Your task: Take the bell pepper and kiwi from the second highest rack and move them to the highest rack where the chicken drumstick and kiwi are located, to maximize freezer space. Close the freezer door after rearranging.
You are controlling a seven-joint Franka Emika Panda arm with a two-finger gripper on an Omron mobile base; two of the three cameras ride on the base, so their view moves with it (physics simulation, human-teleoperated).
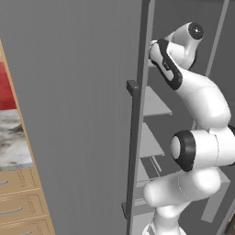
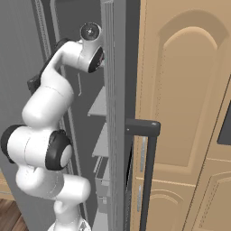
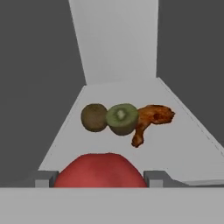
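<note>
Bell pepper [image 3: 99, 170] is gripped between wide-set fingers [image 3: 43, 178] over the highest rack [image 3: 192, 148], beside drumstick [image 3: 151, 119]; placement and door-closing remain.

— What is seen left of the grey fridge [image 1: 176, 13]?

— A stack of tan wooden drawers [image 1: 18, 206] with slim metal pulls is set there, topped by a veined marble counter [image 1: 13, 142]. Above the counter a red wall patch [image 1: 5, 89] is shown; it may be tiled, though that cannot be told.

— And right of the fridge?

— A tall tan cabinet door [image 2: 189, 90] with an arched panel is placed just beside it, and past that a dark recess [image 2: 225, 124] is cut off by the edge.

— The floor?

— Brown wood flooring [image 2: 8, 216] is glimpsed low at the fridge's left.
</note>
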